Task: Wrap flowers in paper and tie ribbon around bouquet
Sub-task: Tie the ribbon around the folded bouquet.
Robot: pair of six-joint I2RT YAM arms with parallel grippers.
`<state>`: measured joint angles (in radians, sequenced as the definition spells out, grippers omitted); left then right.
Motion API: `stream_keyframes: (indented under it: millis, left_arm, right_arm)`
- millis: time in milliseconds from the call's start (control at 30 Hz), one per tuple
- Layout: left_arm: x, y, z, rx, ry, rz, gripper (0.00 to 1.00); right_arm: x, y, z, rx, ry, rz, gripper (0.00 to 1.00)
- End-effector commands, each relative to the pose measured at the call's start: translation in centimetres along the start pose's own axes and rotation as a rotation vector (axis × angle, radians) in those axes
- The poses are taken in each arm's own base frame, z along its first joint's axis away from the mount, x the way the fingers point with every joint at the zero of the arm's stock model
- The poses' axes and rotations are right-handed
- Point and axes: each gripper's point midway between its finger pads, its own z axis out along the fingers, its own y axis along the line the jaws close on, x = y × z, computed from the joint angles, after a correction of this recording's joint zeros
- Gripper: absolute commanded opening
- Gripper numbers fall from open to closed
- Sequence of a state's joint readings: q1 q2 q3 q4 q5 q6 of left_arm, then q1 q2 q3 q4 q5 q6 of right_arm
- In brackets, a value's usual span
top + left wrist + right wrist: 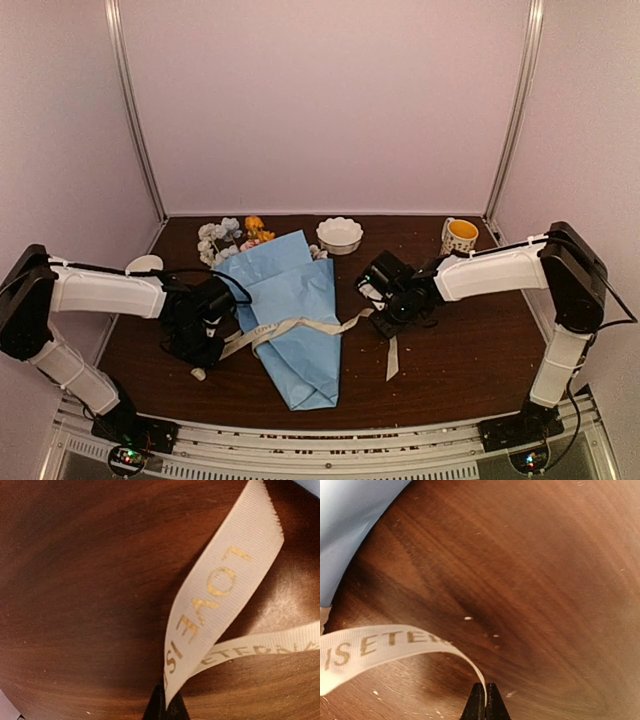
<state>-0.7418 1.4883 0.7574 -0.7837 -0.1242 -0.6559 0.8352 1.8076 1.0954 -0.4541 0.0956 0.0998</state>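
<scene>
The bouquet (290, 310) lies mid-table as a light-blue paper (300, 350) cone, narrow end toward me. Flowers (232, 238), orange and pale, stick out of its far wide end. A beige ribbon (300, 327) with gold lettering crosses over the cone's middle. My left gripper (205, 335) is left of the cone, shut on the ribbon (210, 615) near one end. On the cone's other side, my right gripper (385, 305) is shut on the ribbon (395, 647) too, and a loose tail hangs down toward me. The paper (350, 525) fills the right wrist view's upper left corner.
A white scalloped bowl (340, 235) stands behind the cone. A white and yellow mug (459, 236) sits at the back right. The ribbon's short end pokes out below the left gripper. White walls close in the dark wooden table (460, 350).
</scene>
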Motion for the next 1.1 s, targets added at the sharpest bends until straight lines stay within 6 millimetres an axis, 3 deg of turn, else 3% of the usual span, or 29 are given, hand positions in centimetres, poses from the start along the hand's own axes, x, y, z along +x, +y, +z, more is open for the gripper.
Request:
stream_keyframes:
  millis: [0, 133, 200, 267, 333, 467, 600, 800, 933, 1067]
  left_arm:
    - [-1.6, 1.7, -2.2, -0.078, -0.087, 0.005, 0.00]
    - [-2.7, 2.4, -3.8, -0.104, -0.154, 0.009, 0.00]
    - [-2.9, 2.5, -4.3, -0.106, -0.164, 0.014, 0.00]
    - [-3.7, 1.9, -5.5, -0.088, -0.191, 0.031, 0.00]
    - [-5.4, 1.2, -8.1, -0.080, -0.290, 0.043, 0.00]
    - [-7.5, 1.1, -12.4, -0.076, -0.478, 0.036, 0.00]
    - [-8.6, 1.6, -15.0, -0.060, -0.607, 0.006, 0.00]
    - [-10.0, 0.4, -16.5, -0.041, -0.658, 0.013, 0.00]
    - [-10.9, -1.1, -18.6, -0.010, -0.725, 0.027, 0.00]
    - [-11.8, -3.9, -21.0, 0.041, -0.805, 0.079, 0.00]
  right_arm:
    - [-2.6, -3.7, -2.9, 0.175, -0.071, -0.028, 0.00]
    - [-4.3, -6.1, -4.3, 0.251, -0.133, -0.001, 0.00]
    - [-5.5, -6.1, -5.3, 0.266, -0.165, -0.013, 0.00]
    - [-7.3, -5.2, -6.9, 0.308, -0.212, -0.064, 0.00]
    - [-9.5, -3.9, -8.9, 0.312, -0.285, -0.105, 0.00]
    - [-13.8, -1.6, -13.9, 0.226, -0.492, -0.110, 0.00]
    - [-17.0, 0.7, -17.5, 0.129, -0.636, -0.120, 0.00]
    - [-20.3, 3.6, -18.1, 0.062, -0.652, -0.169, 0.00]
    - [-20.8, 5.2, -18.4, 0.024, -0.670, -0.182, 0.00]
    - [-21.3, 5.7, -18.9, -0.013, -0.694, -0.166, 0.00]
